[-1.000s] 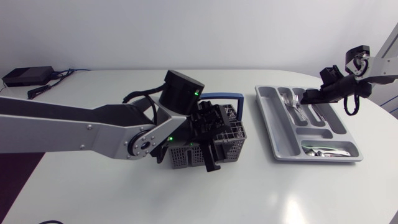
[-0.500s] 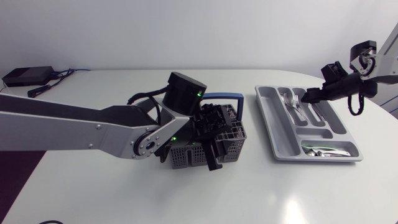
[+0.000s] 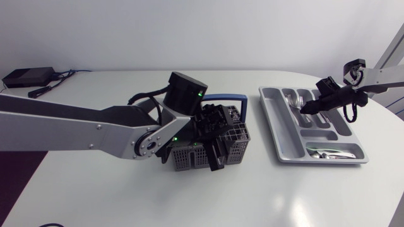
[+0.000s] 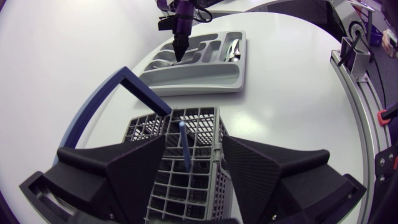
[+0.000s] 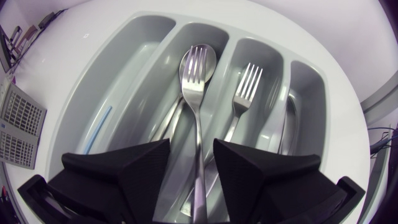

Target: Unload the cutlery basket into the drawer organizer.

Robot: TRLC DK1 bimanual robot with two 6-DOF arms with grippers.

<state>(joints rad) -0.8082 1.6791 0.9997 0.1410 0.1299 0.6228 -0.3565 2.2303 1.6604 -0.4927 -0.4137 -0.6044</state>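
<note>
The cutlery basket (image 3: 218,142) stands near the middle of the table (image 3: 189,195). Its blue handle (image 3: 222,97) is tipped toward 12 o'clock. The drawer organizer (image 3: 278,135) lies at 3 o'clock from it, well apart.

The left gripper (image 4: 194,138) hangs over the basket with its fingers spread, one on each side of a cell. It holds nothing. A slim blue stick (image 4: 185,144) stands nearly upright in that cell, between the fingers and touching neither.

The right gripper (image 5: 191,144) hovers low over the organizer, also released. A fork (image 5: 198,93) runs through the gap between its fingers with clear space on both sides. The fork's head rests on a spoon (image 5: 208,57) in the second long compartment. A second fork (image 5: 247,84) lies in the next compartment.

The blue stick looks light, thin and smooth, so it would probably slip or tilt under a loose pinch. The best hold seems to be the free upper end that stands above the grid. The fingers should close squarely across it, then lift straight up so it does not catch on the cell walls.

The steel pieces look stiff and slippery, and are best taken at mid-handle. The basket looks nearly empty, though its far cells are partly hidden.
</note>
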